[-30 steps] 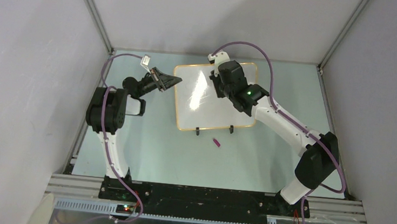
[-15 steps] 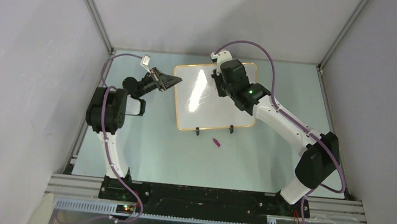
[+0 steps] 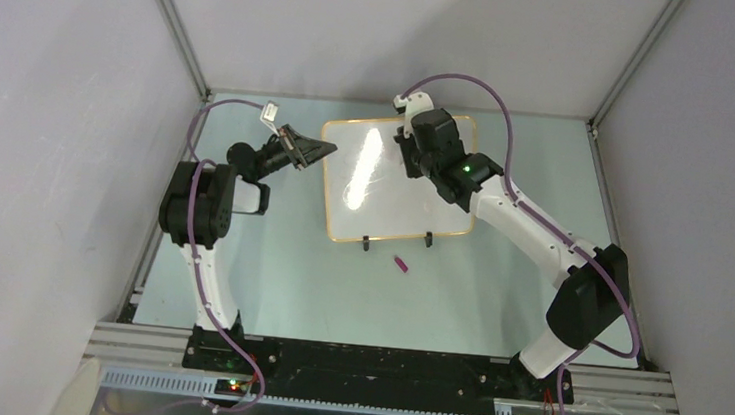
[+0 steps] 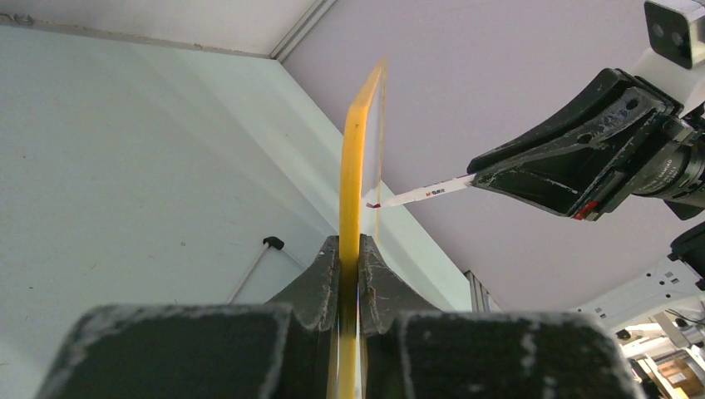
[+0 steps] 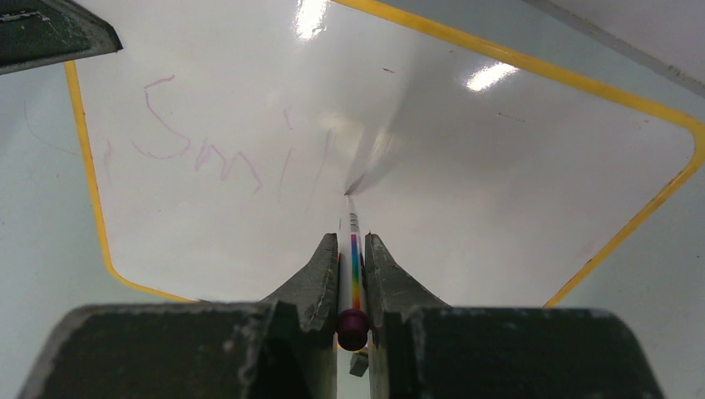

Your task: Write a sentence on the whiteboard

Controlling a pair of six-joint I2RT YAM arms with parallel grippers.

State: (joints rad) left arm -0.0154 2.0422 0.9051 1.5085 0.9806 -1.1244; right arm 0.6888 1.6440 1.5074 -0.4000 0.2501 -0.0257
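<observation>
The whiteboard [image 3: 385,194] stands on the table [image 3: 287,281], and the left gripper [image 4: 349,253] has its fingers closed on the board's left edge. The right gripper [image 5: 352,249] is closed on a marker [image 5: 349,218]. The marker's long axis runs straight out from the fingers to the board face, and the tip touches it just right of faint letters [image 5: 208,154] that look like "Smil". The free surface lies to the right of the tip, so the next stroke probably goes that way. The right arm does the writing, the left only steadies the board.

Whiteboard [image 3: 385,194] on table [image 3: 267,279], centre-rear, on 2 feet [image 3: 365,242]. Left gripper [image 4: 349,249] clamped on board's left edge. Right gripper [image 5: 352,245] over board's right half, marker [image 5: 350,218] tip touching face. Cap [image 3: 402,264] on table just before feet.
</observation>
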